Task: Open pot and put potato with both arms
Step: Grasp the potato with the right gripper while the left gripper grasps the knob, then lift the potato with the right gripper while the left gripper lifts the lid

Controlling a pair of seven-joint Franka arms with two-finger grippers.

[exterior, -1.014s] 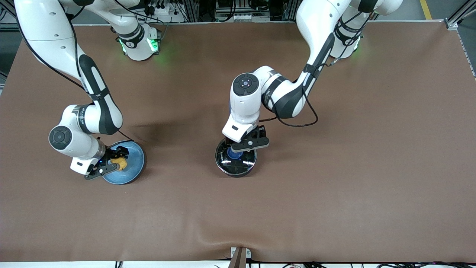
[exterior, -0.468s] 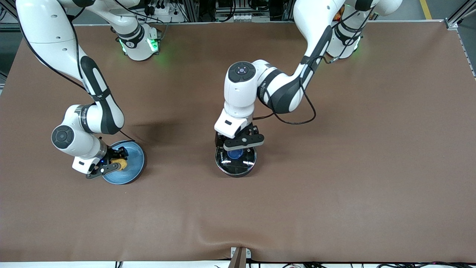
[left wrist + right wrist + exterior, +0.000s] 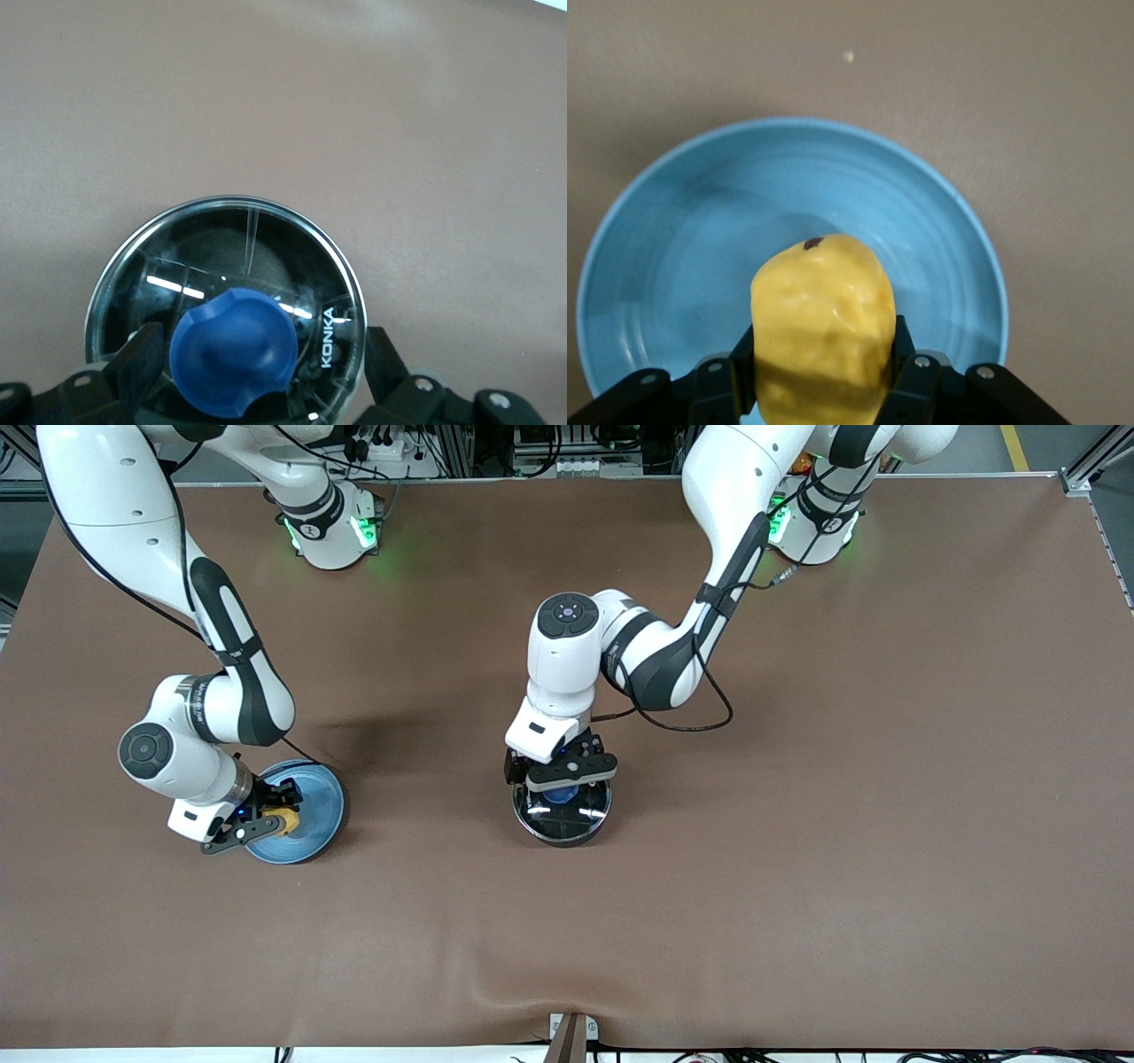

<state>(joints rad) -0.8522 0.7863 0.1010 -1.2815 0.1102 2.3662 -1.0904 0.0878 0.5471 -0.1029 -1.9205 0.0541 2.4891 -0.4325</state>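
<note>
One potato (image 3: 822, 332) between right jaws.

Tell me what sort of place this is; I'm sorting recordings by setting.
Probably a robotics lab: two white arms bolted to a brown-covered table, aluminium framing and cables along its edge, and only a lidded pot and plate as props.

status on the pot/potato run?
Done: right gripper is shut on the potato, over the blue plate. In hand: left gripper is open, its fingers either side of the lid's blue knob. Left: lid is on the pot, so grip it, lift it off, then drop the potato in.
</note>
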